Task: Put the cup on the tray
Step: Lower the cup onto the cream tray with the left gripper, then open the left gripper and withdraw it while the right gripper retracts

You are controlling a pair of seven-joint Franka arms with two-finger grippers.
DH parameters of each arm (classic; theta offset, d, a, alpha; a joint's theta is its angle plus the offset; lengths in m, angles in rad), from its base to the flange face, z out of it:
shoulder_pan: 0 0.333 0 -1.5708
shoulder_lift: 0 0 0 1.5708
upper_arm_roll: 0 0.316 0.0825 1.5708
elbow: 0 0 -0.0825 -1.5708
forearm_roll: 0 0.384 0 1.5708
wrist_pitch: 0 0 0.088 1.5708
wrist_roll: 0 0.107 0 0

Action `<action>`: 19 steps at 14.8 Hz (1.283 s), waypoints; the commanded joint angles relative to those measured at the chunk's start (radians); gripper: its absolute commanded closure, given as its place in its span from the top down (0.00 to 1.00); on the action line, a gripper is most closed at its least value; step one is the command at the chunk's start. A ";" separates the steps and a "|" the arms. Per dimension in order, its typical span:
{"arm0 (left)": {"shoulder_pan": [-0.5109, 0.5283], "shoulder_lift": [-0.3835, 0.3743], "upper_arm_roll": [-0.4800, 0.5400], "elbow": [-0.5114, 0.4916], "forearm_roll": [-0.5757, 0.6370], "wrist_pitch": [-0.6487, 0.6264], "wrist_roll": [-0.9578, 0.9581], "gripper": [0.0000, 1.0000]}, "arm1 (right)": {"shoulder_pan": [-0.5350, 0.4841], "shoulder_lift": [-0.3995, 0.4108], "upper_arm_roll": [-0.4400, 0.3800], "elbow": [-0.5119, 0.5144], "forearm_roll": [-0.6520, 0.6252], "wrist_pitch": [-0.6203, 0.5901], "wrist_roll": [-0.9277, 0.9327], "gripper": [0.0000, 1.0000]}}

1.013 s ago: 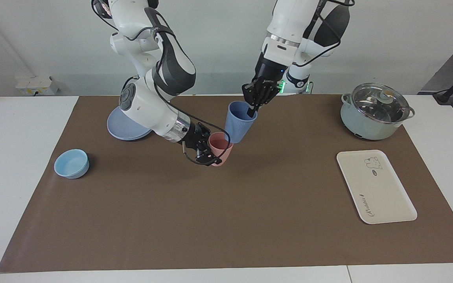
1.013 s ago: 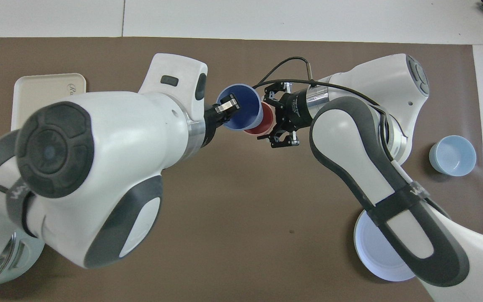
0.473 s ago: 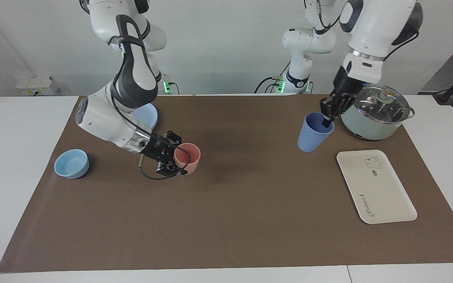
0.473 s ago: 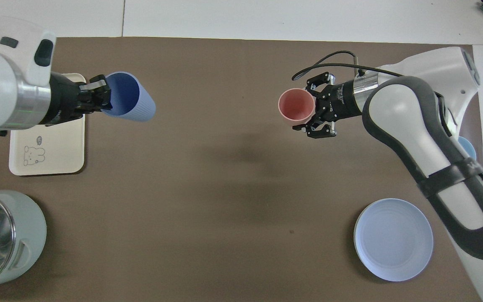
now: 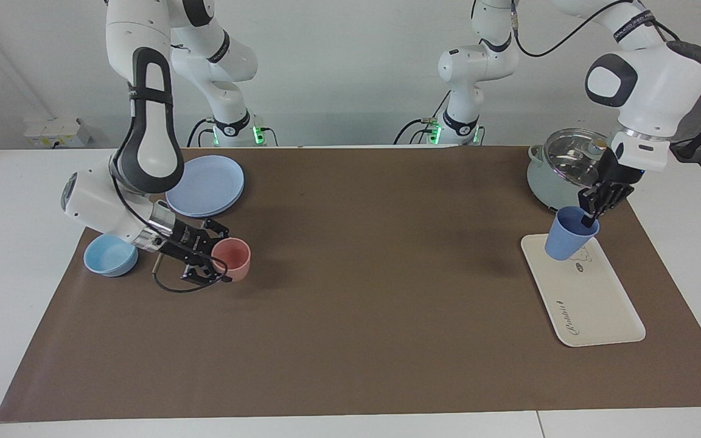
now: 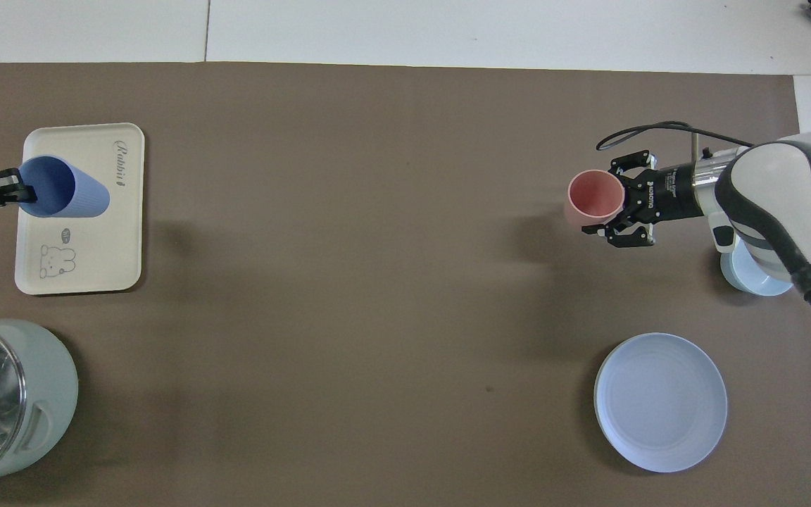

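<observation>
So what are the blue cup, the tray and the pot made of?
Blue cup: probably plastic, matte, with fine ribs down its side. Tray: looks like plastic or melamine, smooth cream with a printed bear and writing. Pot: pale green glossy body, could be coated metal or plastic; its lid is see-through and shiny, likely glass.

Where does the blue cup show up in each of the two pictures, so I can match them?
Facing view: the blue cup hangs tilted from the left gripper, over the tray end nearest the pot.
Overhead view: the same cup is at the picture's left edge, over the tray.
Shared landmark: the tray's bear drawing.
</observation>
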 commanded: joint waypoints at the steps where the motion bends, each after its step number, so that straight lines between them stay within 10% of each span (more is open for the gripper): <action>1: 0.048 0.072 -0.015 -0.002 -0.031 0.090 0.104 0.00 | -0.064 0.048 0.010 -0.010 0.040 0.000 -0.116 0.00; 12: 0.123 0.200 -0.017 -0.007 -0.293 0.211 0.471 0.00 | -0.118 0.047 0.010 -0.067 0.115 -0.032 -0.307 0.00; 13: 0.122 0.200 -0.017 -0.007 -0.293 0.211 0.476 0.26 | -0.118 0.046 0.011 -0.067 0.118 -0.033 -0.309 0.00; 14: 0.120 0.200 -0.017 -0.007 -0.293 0.211 0.473 0.96 | -0.118 0.046 0.011 -0.067 0.123 -0.035 -0.309 0.00; 16: 0.120 0.200 -0.017 -0.001 -0.293 0.205 0.471 1.00 | -0.115 0.039 0.010 -0.088 0.132 -0.020 -0.313 0.01; 19: 0.119 0.183 -0.017 0.019 -0.293 0.176 0.464 1.00 | -0.112 0.036 0.008 -0.095 0.149 0.005 -0.353 0.90</action>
